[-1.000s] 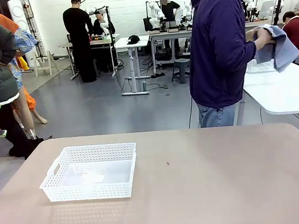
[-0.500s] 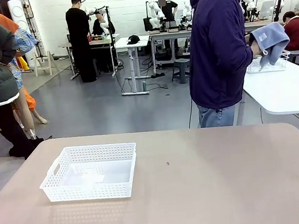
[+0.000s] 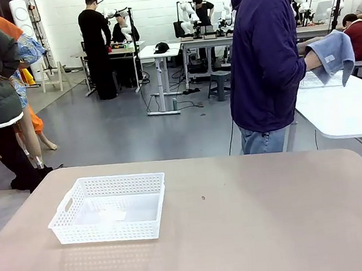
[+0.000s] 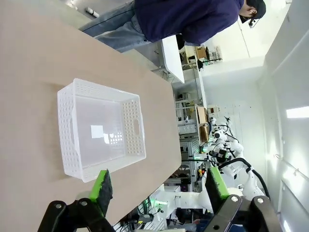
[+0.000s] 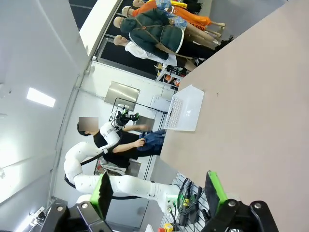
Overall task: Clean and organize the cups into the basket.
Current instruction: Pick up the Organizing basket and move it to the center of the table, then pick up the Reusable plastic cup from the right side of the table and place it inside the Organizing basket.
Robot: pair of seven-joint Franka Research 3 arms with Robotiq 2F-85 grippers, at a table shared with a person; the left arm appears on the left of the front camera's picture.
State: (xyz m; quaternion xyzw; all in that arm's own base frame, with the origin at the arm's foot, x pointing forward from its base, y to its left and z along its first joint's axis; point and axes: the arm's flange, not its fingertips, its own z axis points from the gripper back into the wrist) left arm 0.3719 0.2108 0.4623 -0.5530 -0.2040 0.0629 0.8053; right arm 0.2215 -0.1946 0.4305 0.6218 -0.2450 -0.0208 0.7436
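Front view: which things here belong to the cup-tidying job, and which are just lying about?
Job: white basket, empty, on the brown table; blue cloth held by the person, probably for wiping.
Lying about: white side table; dark speck on the brown table; stool farther back.

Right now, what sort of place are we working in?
Probably a shared lab or workshop: white work tables in rows on a grey floor, cables trailing beneath them, people busy at them. Nearby, a white basket sits on our tan table.
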